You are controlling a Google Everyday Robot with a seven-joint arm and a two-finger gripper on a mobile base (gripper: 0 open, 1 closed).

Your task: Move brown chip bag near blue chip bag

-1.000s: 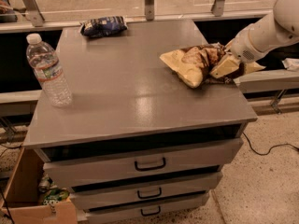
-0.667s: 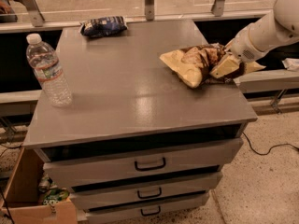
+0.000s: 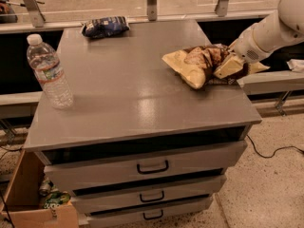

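The brown chip bag (image 3: 192,64) lies crumpled at the right edge of the grey cabinet top (image 3: 133,103). My gripper (image 3: 227,66) reaches in from the right on a white arm and is shut on the bag's right end. The blue chip bag (image 3: 105,26) lies at the far edge of the top, left of centre, well apart from the brown bag.
A clear plastic water bottle (image 3: 50,72) stands upright near the left edge of the top. The cabinet has three drawers with handles (image 3: 152,166) in front. An open cardboard box (image 3: 28,198) sits on the floor at the lower left. A cable (image 3: 275,151) runs on the floor at the right.
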